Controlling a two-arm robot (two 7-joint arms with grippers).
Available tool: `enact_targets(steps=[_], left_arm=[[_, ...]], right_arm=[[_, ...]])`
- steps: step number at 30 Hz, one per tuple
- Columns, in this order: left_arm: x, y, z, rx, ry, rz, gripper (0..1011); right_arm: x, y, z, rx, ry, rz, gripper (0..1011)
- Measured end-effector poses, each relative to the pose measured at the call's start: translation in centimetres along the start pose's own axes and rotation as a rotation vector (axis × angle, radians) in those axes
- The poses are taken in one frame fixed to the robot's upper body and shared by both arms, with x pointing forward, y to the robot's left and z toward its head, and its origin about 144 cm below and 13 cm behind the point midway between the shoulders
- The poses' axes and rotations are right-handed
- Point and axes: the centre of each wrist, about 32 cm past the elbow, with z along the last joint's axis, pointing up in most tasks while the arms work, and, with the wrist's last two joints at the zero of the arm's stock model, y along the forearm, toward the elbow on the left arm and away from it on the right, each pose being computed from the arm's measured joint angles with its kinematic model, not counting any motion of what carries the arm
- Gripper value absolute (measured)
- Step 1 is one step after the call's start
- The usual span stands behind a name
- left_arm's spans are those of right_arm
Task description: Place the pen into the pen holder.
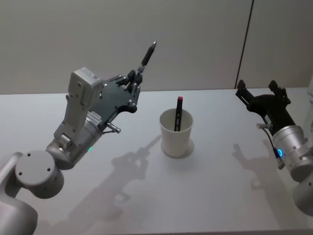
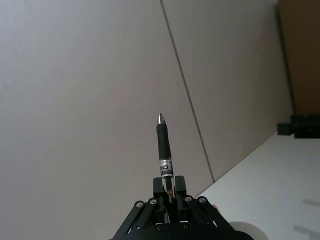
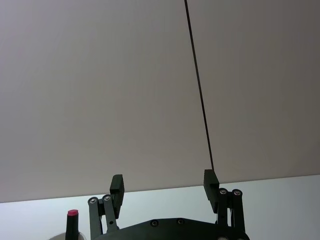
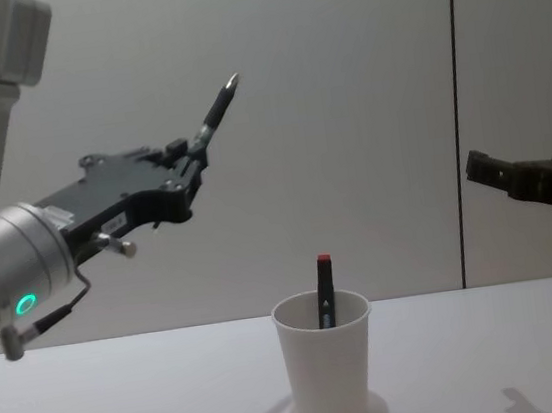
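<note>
Lighting is moderate, even and diffuse, coming from above. The table [image 1: 220,196] carries soft-edged, faint, overlapping shadows: the left gripper [image 1: 137,78] casts one just left of the pen holder [image 1: 176,134], and the right gripper [image 1: 257,89] casts one beside its own arm. The pen [image 2: 163,145] shows 1 small glint on its metal tip. The wall [image 4: 344,107] is matte and evenly lit.

Head looks down, chest across, sharing pen holder [image 1: 176,141]

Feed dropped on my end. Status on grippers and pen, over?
Left gripper, jaws shut on the pen, raised left of the pen holder, tip up. Right gripper open, idle at right. Red-capped pen already in holder; nothing in the way.
</note>
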Motion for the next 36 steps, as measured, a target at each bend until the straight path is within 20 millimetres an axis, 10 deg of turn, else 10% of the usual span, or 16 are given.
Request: enact_targets(steps=[36], left_arm=[[0.3,-2.1,-1.5,-0.205,-0.018,-0.351,144]], right_arm=[[0.2,-0.2,0.2,0.009,0.013,0.058,1001]])
